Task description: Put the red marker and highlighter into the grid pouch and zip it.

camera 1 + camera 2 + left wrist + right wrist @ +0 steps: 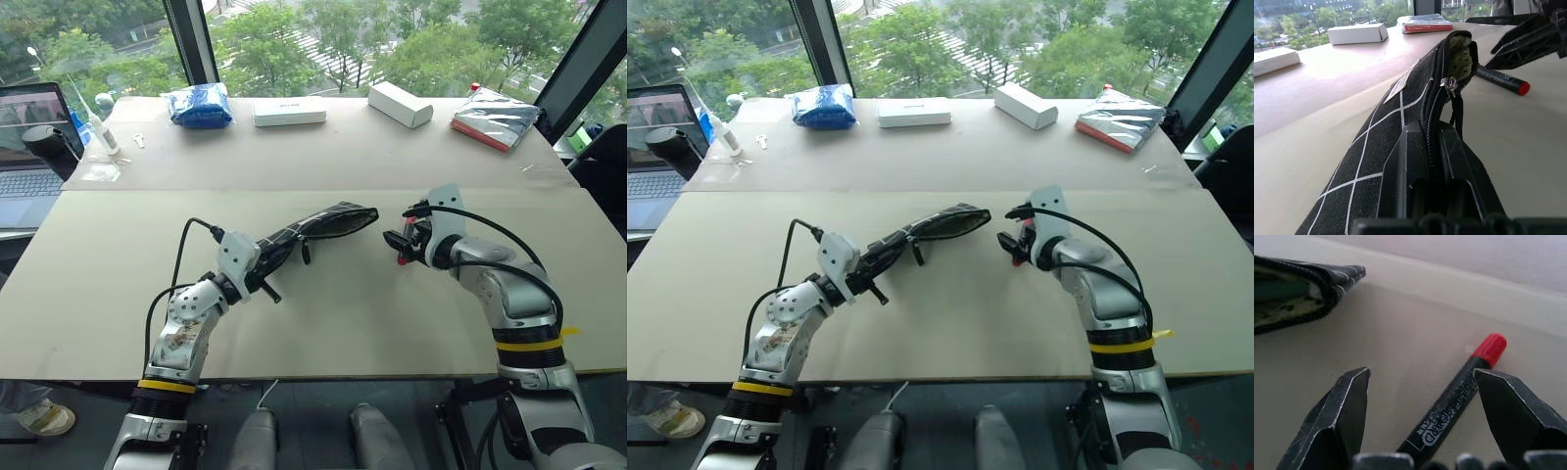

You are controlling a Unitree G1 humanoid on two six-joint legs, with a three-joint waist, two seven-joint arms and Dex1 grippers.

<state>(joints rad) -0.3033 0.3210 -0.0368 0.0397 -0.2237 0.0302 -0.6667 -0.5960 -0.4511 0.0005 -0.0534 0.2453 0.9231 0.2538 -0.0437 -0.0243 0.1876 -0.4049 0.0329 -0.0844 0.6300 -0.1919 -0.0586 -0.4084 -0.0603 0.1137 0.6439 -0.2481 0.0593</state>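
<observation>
Left gripper (pixel 266 262) is clenched on the grid pouch (pixel 328 223), holding its mouth open. Just beside that mouth, the red marker (pixel 1457 399) lies on the table (pixel 323 323) between the right gripper's (pixel 1422 382) spread fingers. Pickup stage; next, I'd say, close on the marker.

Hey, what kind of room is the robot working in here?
Probably an office or lab workspace on an upper floor: a wide table stands by large windows overlooking treetops, a laptop sits open at one side, and small white boxes lie along the far edge.
</observation>
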